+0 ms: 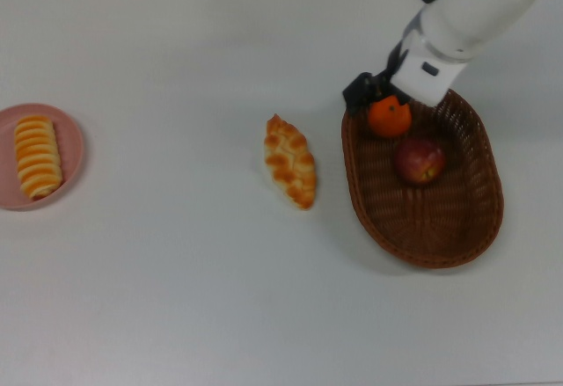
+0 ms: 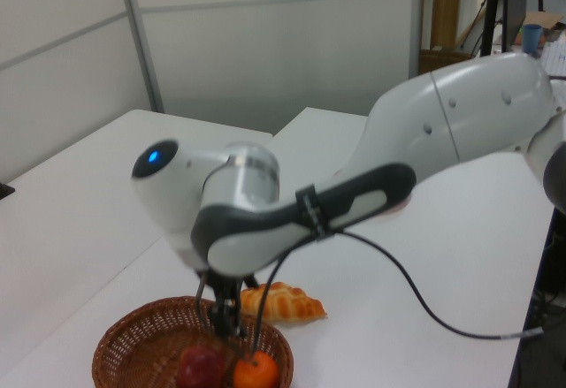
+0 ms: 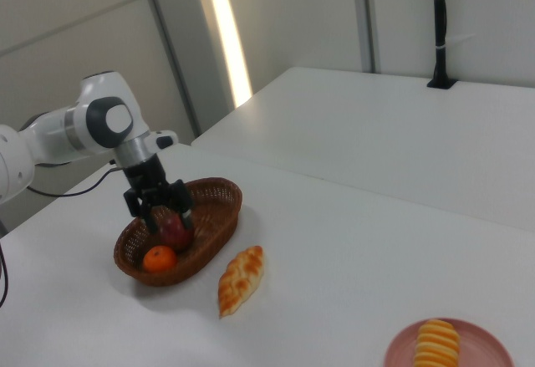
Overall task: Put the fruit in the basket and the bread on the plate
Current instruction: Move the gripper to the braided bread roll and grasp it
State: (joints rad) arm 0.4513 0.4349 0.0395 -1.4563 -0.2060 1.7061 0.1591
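Inside woven oval basket (image 1: 479,228): round mandarin (image 1: 389,116)

In the top view, the pink plate (image 1: 72,144) is cut by the left edge and the arm (image 1: 466,8) by the top edge. In the left view, the mandarin (image 2: 256,371), apple (image 2: 201,368) and wicker basket (image 2: 133,344) run off the bottom edge, and the arm hides the plate.

Below end effector (image 3: 159,208): mandarin (image 1: 389,116), apple (image 1: 420,159), basket (image 1: 457,236) rim. Toward top view's left: roll (image 1: 290,160), then bare worktop (image 1: 176,272), then the pink plate.
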